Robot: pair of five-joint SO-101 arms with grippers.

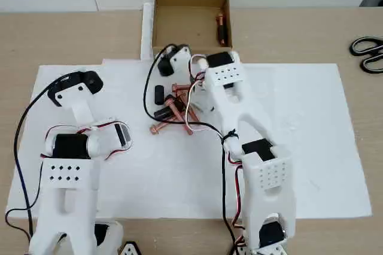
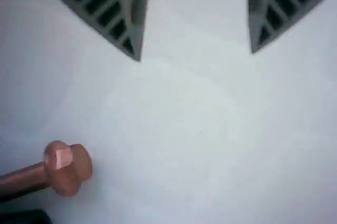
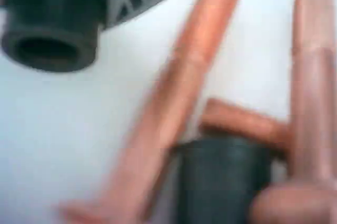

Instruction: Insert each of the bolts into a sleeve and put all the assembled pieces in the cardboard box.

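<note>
Several copper bolts (image 1: 179, 108) lie crossed in a pile on the white sheet (image 1: 311, 147), with a black sleeve (image 1: 168, 113) among them. My right gripper (image 1: 167, 69) hangs over the far side of the pile, just before the cardboard box (image 1: 157, 21). In its wrist view it (image 3: 58, 3) looks shut on a hollow black sleeve (image 3: 50, 40), close above bolts (image 3: 179, 103) and another sleeve (image 3: 221, 182). My left gripper (image 1: 122, 135) is left of the pile, open (image 2: 195, 50) over bare sheet, near a bolt head (image 2: 66, 167). One assembled piece (image 1: 220, 27) lies in the box.
Scissors (image 1: 368, 54) lie at the table's right edge. Black and red cables (image 1: 197, 124) run from the right arm across the sheet beside the pile. Bare sheet stretches to the right of the right arm and between the two arms.
</note>
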